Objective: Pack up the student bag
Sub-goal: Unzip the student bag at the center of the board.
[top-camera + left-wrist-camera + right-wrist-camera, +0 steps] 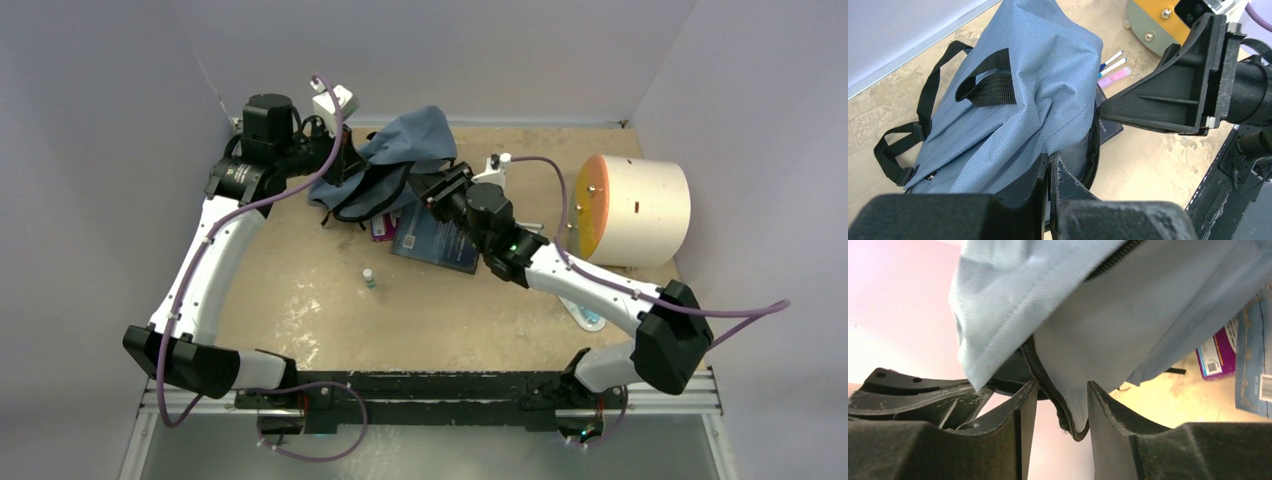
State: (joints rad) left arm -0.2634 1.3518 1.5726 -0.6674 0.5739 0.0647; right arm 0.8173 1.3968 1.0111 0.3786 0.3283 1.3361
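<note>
Top external shows one student bag [405, 150], two books [437, 243], one bottle [369, 278].

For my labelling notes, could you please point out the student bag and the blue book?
student bag [412, 135]: top external view, raised grey-blue fabric.
blue book [432, 246]: top external view, front cover.

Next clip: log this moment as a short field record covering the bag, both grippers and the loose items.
bag: grey-blue bag, zip open, mouth facing the arms
left gripper: left gripper, fingers shut on the bag's edge
right gripper: right gripper, fingers open, the bag's zip edge hanging between them
book: dark blue book, flat, partly under the bag
bottle: small bottle, apart from the bag
cylinder: white cylinder, orange face, far right
</note>
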